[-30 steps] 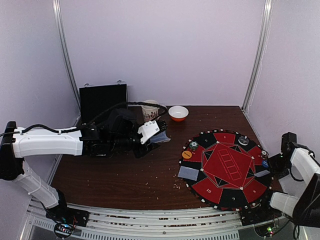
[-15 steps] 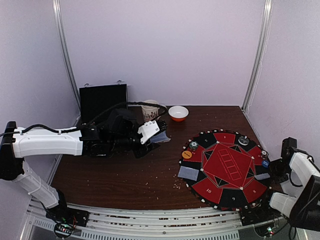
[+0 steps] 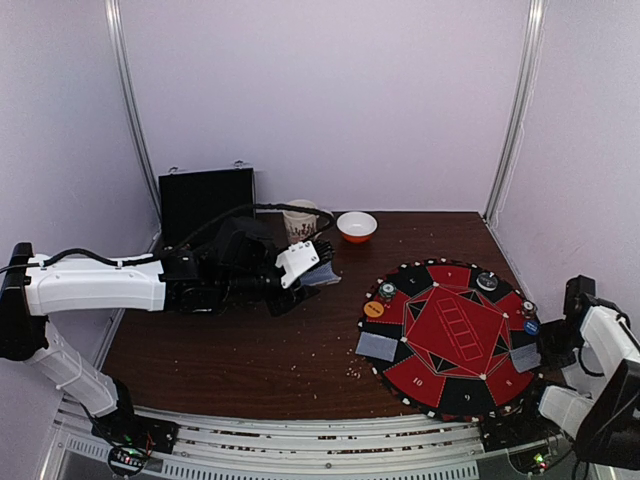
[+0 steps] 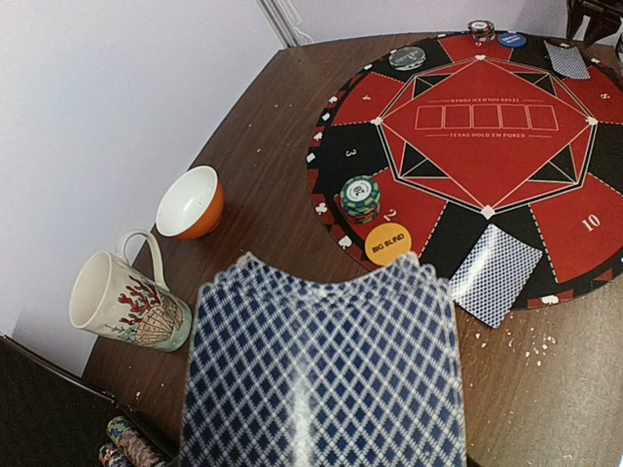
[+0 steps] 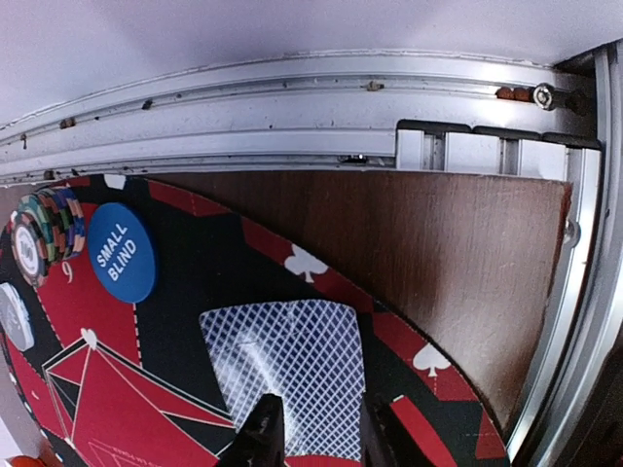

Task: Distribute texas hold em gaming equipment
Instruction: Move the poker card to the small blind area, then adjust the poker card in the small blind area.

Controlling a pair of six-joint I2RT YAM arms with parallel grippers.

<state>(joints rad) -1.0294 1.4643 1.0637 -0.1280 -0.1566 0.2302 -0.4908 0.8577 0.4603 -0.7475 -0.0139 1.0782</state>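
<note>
Dealing looks to be the step in hand. On the brown table (image 3: pixel 250 350) the round red-and-black mat (image 3: pixel 455 330) carries 2 dealt cards. One card (image 4: pixel 496 274) lies at its left edge between the 2 and the 10, and the other card (image 5: pixel 287 355) lies at its right edge near the 8.

The left pincer (image 3: pixel 320 258) hangs over the table's left half, well apart from the mat, clenched on the deck (image 4: pixel 321 370) with the patterned backs showing. The right pincer (image 5: pixel 321 433) stands released, fingers apart just over the right-hand card, which lies flat on the mat, ungripped.

My guess is the next move calls for the right arm to lift clear, cross to the deck and peel off 1 card only, for a seat that has none.

The mat's centre reads "TEXAS HOLD EM POKER", and seat numbers 2, 3, 9 and 10 are legible. The orange disc (image 4: pixel 388 243) says "BIG BLIND"; the blue disc (image 5: pixel 122 251) says "SMALL BLIND".
</note>
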